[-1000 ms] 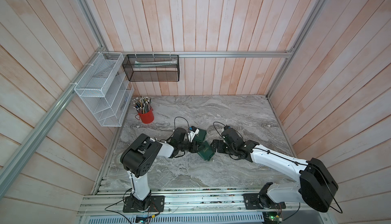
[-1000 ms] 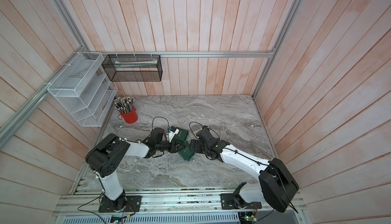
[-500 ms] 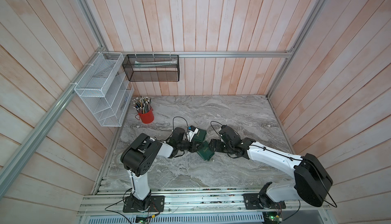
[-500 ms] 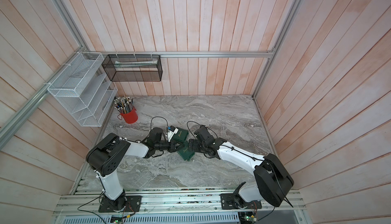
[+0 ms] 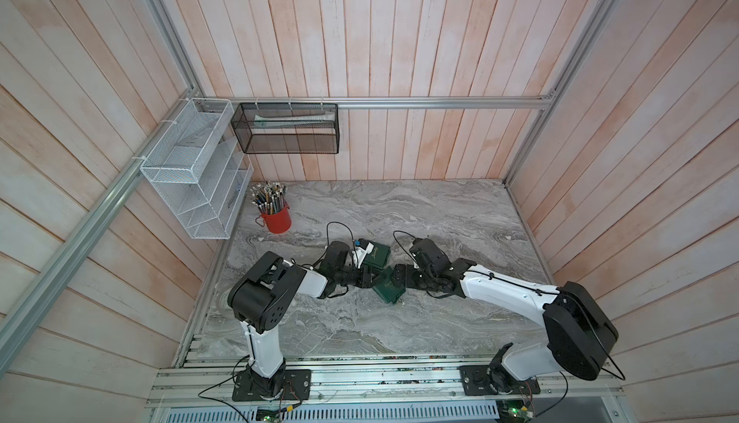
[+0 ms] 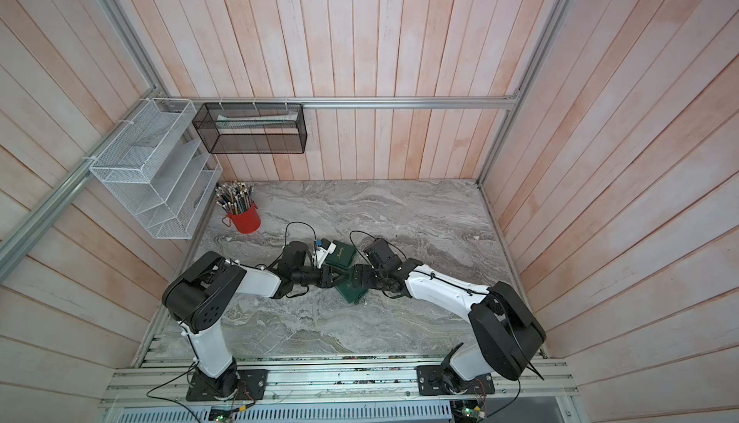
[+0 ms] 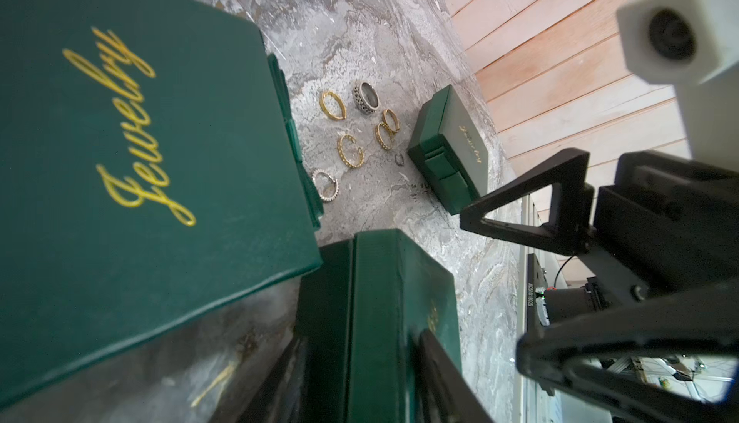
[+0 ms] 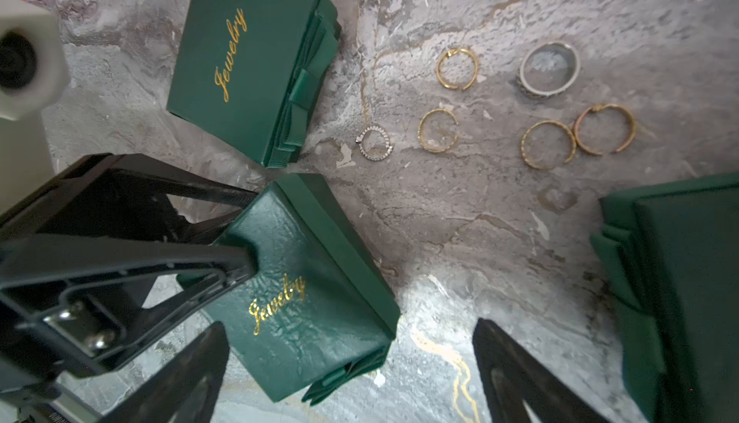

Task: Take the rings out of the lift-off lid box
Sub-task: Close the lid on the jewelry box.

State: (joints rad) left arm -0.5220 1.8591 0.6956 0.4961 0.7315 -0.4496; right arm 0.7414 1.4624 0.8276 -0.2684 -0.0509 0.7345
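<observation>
Centrally, the right tool stands wide open and empty, facing a green box. The left tool straddles that box; whether it grips cannot be told. Beyond both tools' tips, the rings lie loose on the bare mid-worktop, touching neither tool.

Both arms, same build. Left arm and right arm: glossy white link shells between bulky matte-black joint housings, rounded and drum-like.

Black base plates with bolt heads, lower frame.

Thin black cables loop off the wrists; more trail from the bases.

Left fingers and right fingers: black plastic, open triangular trusses. Two bright screws at the left pair's root.

Wrist camera housings: white, faceted, dark round lens.
</observation>
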